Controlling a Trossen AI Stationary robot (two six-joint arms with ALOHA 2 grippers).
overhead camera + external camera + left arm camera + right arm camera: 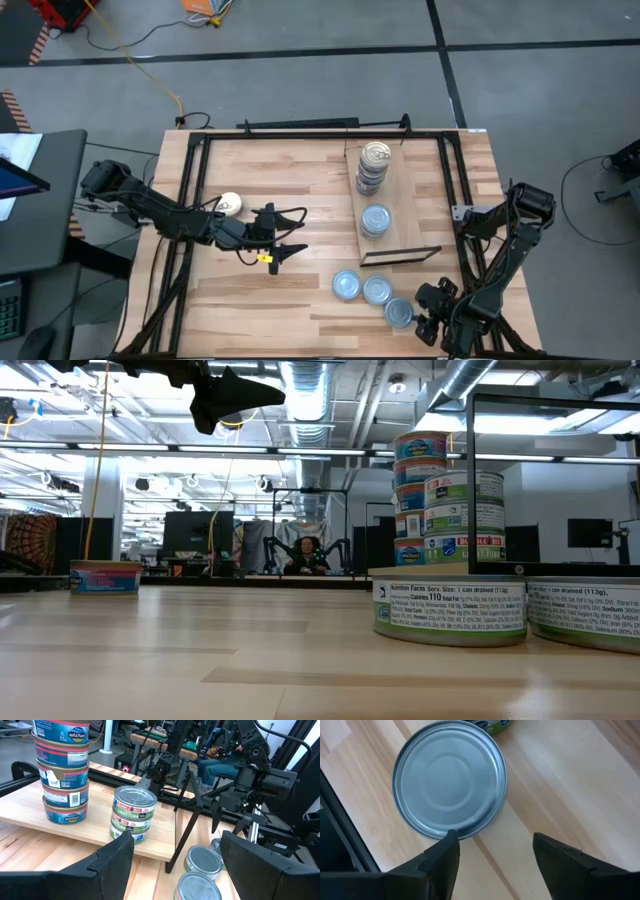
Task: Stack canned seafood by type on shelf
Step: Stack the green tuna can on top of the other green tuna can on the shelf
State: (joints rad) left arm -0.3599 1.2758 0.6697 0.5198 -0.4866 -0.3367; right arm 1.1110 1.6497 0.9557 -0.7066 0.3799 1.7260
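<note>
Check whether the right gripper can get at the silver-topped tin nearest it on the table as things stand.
Probably yes. The right gripper is open beside the nearest silver-topped tin, which lies flat on the tabletop with its top uncovered; a neighbouring tin sits close on its far side.

A robotics lab or workshop — bare ceiling ducts (320, 385) and strip lights overhead, a grey concrete floor (300, 80) with loose cables (140, 50), a butcher-block worktop (290, 300) in a black metal frame (190, 180) — more rigs behind.
</note>
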